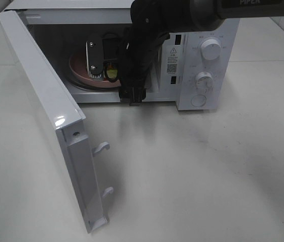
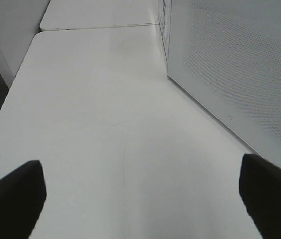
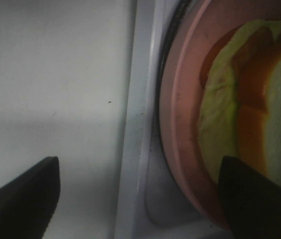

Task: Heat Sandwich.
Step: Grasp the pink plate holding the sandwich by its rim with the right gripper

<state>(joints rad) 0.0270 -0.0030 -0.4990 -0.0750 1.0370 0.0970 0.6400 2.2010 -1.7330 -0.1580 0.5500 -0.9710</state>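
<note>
The microwave [image 1: 207,75] stands on the bench [image 1: 207,176] with its door [image 1: 41,101] swung wide open. The right arm [image 1: 147,45] reaches into the cavity from above and in front, hiding much of what lies inside. The sandwich [image 3: 240,114] lies on a pink plate [image 3: 180,124] inside the cavity, and only a yellowish edge of it shows in the high view. In the right wrist view the right jaws stand wide open, gripping nothing. The plate's rim lies between the two dark fingers [image 3: 21,199], and one finger sits over the plate beside the sandwich. I cannot tell whether it touches either. The left jaws are also fully open and empty, their fingers [image 2: 11,199] low over bare bench beside the microwave's perforated side wall [image 2: 240,64].
</note>
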